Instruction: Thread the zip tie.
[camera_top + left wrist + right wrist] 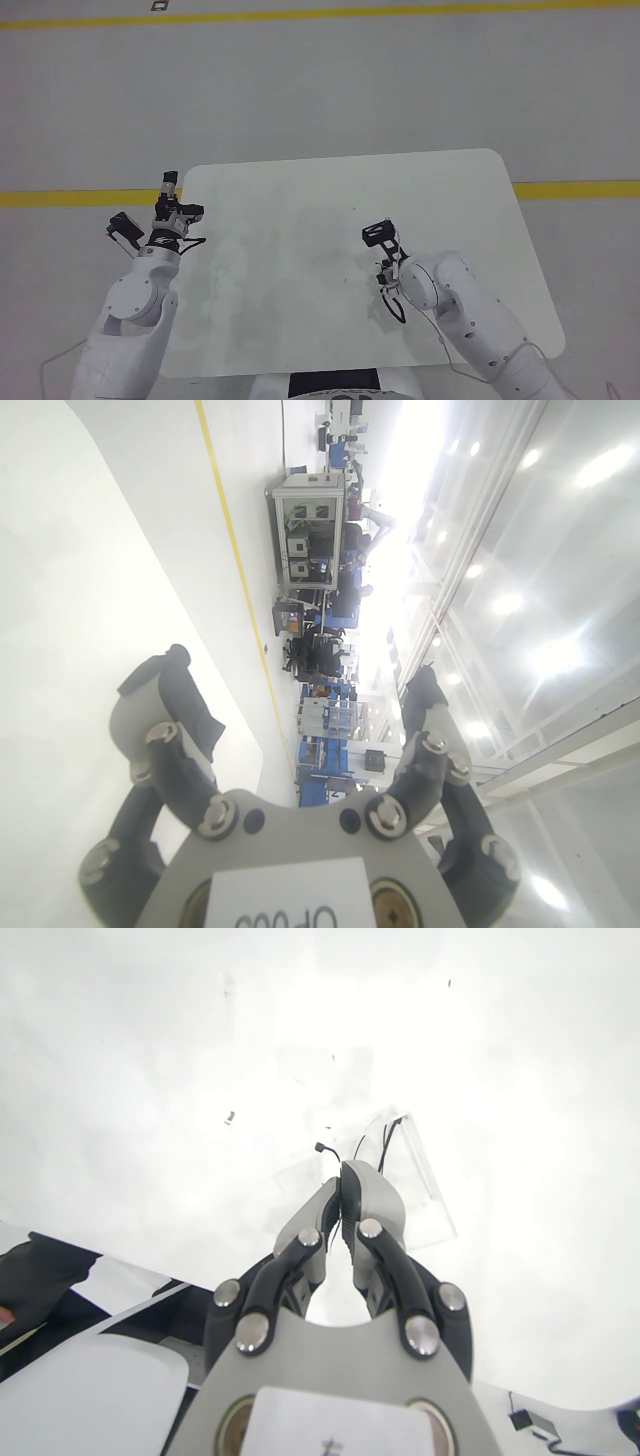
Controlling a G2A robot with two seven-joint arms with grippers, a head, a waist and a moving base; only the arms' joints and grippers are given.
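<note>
Zip tie (327,1152): thin black strip pinched in right gripper (341,1178), clamped tight on it, head poking just past tips, over near right part of desk (300,200). Likely light, springy, slick; liable to swivel in grip, so better held close to working end. Left gripper (300,670) spread wide, empty, beside desk's left edge.

Top camera looks down; right wrist camera, close, shares its table (450,200); left looks out across lab
</note>
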